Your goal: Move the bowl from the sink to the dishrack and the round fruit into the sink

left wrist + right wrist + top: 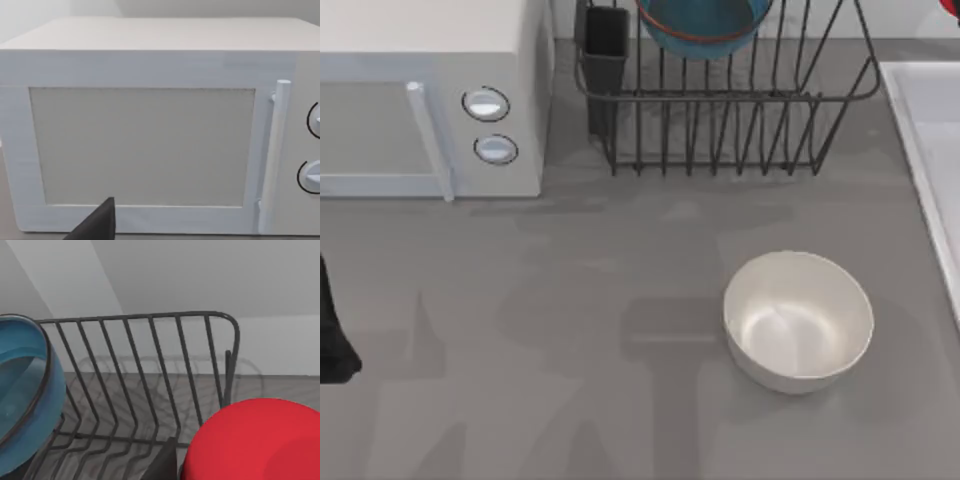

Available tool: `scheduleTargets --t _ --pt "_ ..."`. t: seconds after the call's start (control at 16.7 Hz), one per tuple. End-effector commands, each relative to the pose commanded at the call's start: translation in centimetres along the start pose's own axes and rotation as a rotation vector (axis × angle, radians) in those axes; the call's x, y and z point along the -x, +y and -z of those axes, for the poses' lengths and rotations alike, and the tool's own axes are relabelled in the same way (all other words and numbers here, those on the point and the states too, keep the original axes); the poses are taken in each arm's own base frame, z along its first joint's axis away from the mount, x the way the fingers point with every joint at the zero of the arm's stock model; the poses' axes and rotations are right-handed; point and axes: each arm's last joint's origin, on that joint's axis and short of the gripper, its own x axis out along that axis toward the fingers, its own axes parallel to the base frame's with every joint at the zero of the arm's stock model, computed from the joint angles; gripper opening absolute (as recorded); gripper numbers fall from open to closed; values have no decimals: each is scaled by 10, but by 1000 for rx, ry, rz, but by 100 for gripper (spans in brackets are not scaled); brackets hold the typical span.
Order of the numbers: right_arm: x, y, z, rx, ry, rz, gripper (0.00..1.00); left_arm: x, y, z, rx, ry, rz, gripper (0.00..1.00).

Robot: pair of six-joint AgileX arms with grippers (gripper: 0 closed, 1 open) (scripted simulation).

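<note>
One blue bowl (703, 28) leans in the single black dishrack (730, 120), upper middle of the top view. One red fruit (255, 442) sits close before the right pincer, whose grip I cannot tell, beside the rack. One sink (932, 130) lies at the right edge, one white bowl (798, 320) on the desk (570, 330), one microwave (430, 100) upper left. The left arm (332, 340) rests at the left edge, its pincer's state unclear.

Black wire dishrack (720, 120), glossy white bowl (798, 320), matt grey table (570, 350).

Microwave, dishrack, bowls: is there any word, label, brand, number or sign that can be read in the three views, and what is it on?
None can be read.
White microwave: blank door and top; its two round knobs bear no numbers or marks.
Black wire dishrack and its dark utensil cup: no label.
Teal-blue bowl with reddish-orange rim, plain white bowl, red round fruit: no print.
</note>
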Motion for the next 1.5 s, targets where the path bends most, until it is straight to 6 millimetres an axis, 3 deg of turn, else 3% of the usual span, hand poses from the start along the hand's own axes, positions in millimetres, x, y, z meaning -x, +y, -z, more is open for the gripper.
scheduleTargets --t 0.3,0.6,0.78,0.96,1.32,1.5 --pt "33 -63 19 58 -150 96 0 0 0 0 0 0 0 100" --pt "77 -108 59 156 -297 231 0 0 0 0 0 0 0 100" --pt "103 -119 75 197 -358 303 0 0 0 0 0 0 0 100" --pt "116 -120 80 226 -395 331 0 0 0 0 0 0 0 100" --pt "115 -121 80 224 -393 327 0 0 0 0 0 0 0 100" --pt "106 -128 91 222 -387 316 0 0 0 0 0 0 0 100"
